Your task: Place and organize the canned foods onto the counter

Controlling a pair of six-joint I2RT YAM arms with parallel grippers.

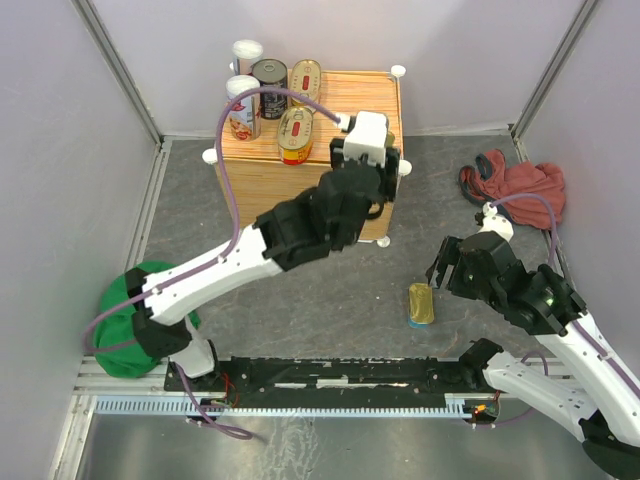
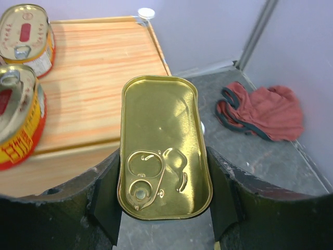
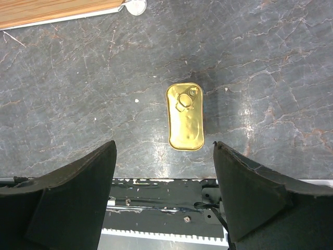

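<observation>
Your left gripper [image 2: 164, 197] pinches a rectangular tin [image 2: 165, 140] by its long sides; bare counter [image 2: 99, 78] lies ahead-left. Your right gripper [image 3: 164, 156] is spread.

We count five cans [image 1: 305, 80] on the wood surface [image 1: 365, 90], two off it.
Cylinders [image 1: 243, 105], round tin [image 1: 269, 75] and oval tins [image 1: 296, 135] sit at its left; rectangular tin [image 2: 164, 151] held lid-up at its right edge; twin [image 3: 185, 117] flat on the grey surface [image 3: 270, 62].

Cans [image 1: 270, 100] on counter [image 1: 365, 95]; tin [image 1: 421, 303] before it

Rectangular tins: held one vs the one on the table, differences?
The held tin is clamped in the left gripper at the counter edge; the loose tin lies on the table under the open right gripper. Pull ring: held tin's nearest its wrist camera, loose tin's farthest. Both gold, lid up.
</observation>
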